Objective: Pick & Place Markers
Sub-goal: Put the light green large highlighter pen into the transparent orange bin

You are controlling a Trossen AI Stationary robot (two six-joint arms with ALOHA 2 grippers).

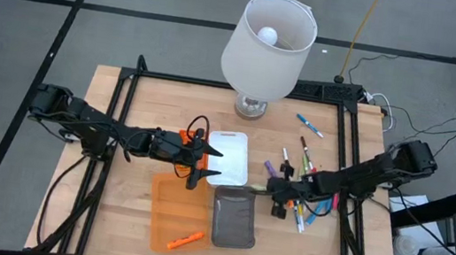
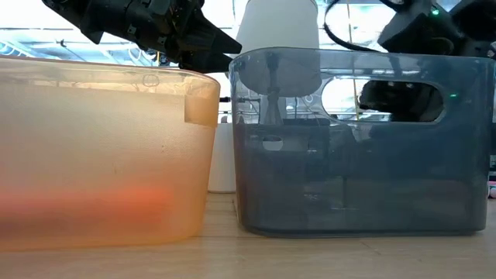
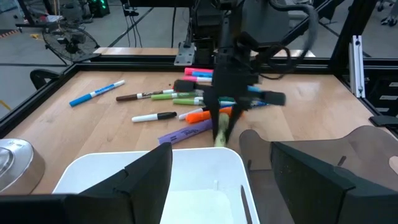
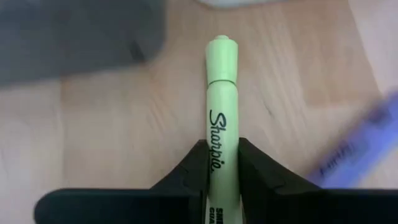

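A loose heap of markers (image 1: pixel 303 178) lies on the wooden table right of the trays; the left wrist view shows these markers (image 3: pixel 168 96) too. My right gripper (image 1: pixel 276 191) is down at the heap's near left end, shut on a yellow-green highlighter (image 4: pixel 219 93). My left gripper (image 1: pixel 218 164) hangs open over the white tray (image 1: pixel 231 150), holding nothing. An orange marker (image 1: pixel 184 240) lies inside the orange tray (image 1: pixel 165 204). My right gripper pinches the highlighter's barrel (image 4: pixel 216 155) between its two fingers, one finger on each long side. The fingers slant down from the table's right, and the highlighter runs on ahead of them, cap end (image 4: pixel 221 59) foremost. It lies close over the wood; whether it is lifted, I cannot tell.
A grey tray (image 1: pixel 234 220) stands beside the orange one at the near middle. A white lamp (image 1: pixel 268 44) stands at the far middle. A blue marker (image 1: pixel 309 125) lies apart near the far right. A black frame (image 1: pixel 350 163) borders the table.
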